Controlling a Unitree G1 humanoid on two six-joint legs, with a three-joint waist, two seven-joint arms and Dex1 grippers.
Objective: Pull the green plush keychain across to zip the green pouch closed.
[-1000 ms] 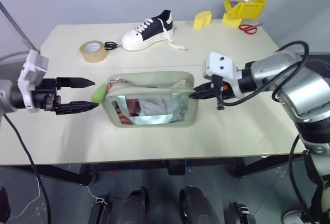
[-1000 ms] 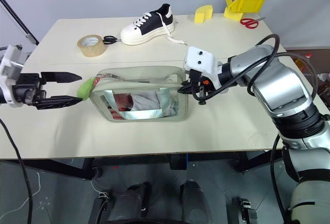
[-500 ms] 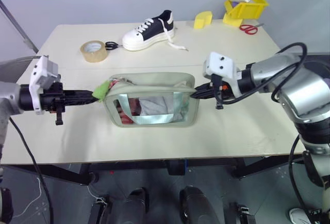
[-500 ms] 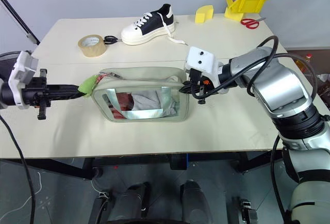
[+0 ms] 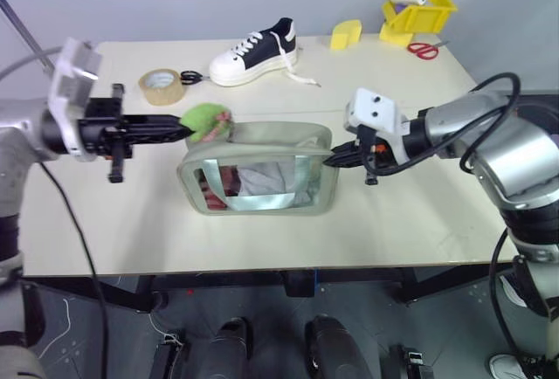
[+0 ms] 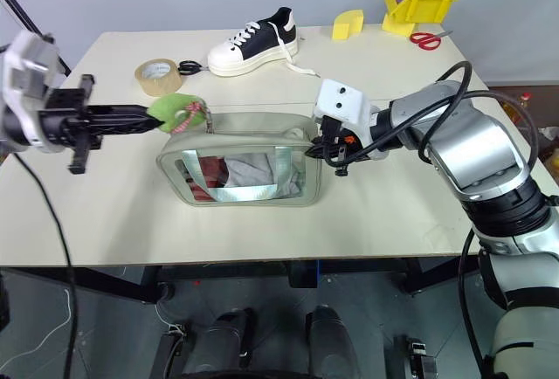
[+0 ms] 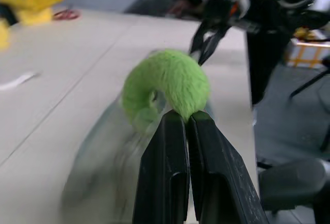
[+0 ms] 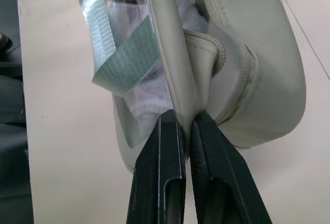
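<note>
Currently, my left pincer [image 5: 185, 123] is clamped on the green plush keychain [image 5: 205, 120], with both black fingers [image 7: 170, 152] pressed together on the fuzzy charm. The keychain sits lifted just above the left end of the green pouch's top edge, curled against the fingertips.

The green pouch [image 5: 259, 169] stands upright near the middle of the bench [image 5: 393, 213], its clear window facing the front edge. Two light green straps cross the window, and crumpled cloth shows inside.

My right pincer [image 5: 333, 159] is closed on the right end of the pouch, pinching the seam at the upper right corner. In the right wrist view, the fingers [image 8: 162, 162] meet on a fold of the pale fabric beside the zipper end.

Toward the back edge of the bench, a roll of tape [image 5: 159, 86] lies at the left, with a black-and-white shoe [image 5: 251, 50] just right of it. A yellow sponge wedge [image 5: 344, 34], a yellow bin [image 5: 417, 12] and red scissors [image 5: 422, 49] occupy the back right corner.
</note>
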